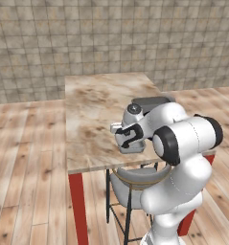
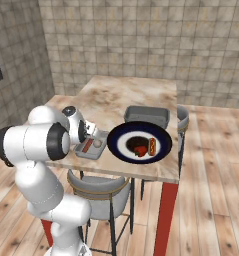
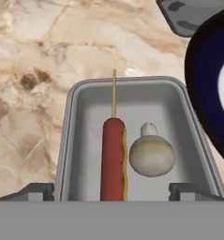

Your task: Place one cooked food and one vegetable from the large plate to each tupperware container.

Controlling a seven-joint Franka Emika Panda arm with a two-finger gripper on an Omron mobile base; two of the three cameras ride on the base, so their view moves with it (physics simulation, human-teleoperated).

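The gripper (image 3: 111, 194) hangs directly above the near tupperware container (image 3: 76, 140). In the hand view its two dark fingertips (image 3: 36, 192) stand far apart, one at each lower corner of the tray, jaws spread wide and holding nothing.

The near container is a shallow grey rectangular tray with rounded corners. In the hand view its long axis runs from 6 o'clock to 12 o'clock. Two items lie inside it:
- A corn dog (image 3: 113, 159) on a thin wooden stick. Its long axis is parallel to the tray's long sides; the sausage end lies toward 6 o'clock and the stick points toward 12 o'clock, its tip reaching the far rim. A yellow stripe runs along its right side.
- A pale mushroom (image 3: 152, 154), just beside the corn dog at its 3 o'clock. The cap lies toward 6 o'clock and the short stem points toward 12 o'clock.

The large plate (image 2: 118, 137) rests on the marble-topped table (image 2: 121, 95), just beside the near container at its 3 o'clock in the right base view. Its white centre carries a dark brown piece (image 2: 137, 141), a red piece (image 2: 140, 151) and a second sausage-like item (image 2: 152, 146) whose long axis runs roughly 6 to 12 o'clock.

The second tupperware container (image 2: 147, 116) sits at the plate's 12 o'clock, its long axis running 9 to 3 o'clock; its contents cannot be made out.

In the left base view the gripper (image 1: 130, 139) sits over the table's near edge.
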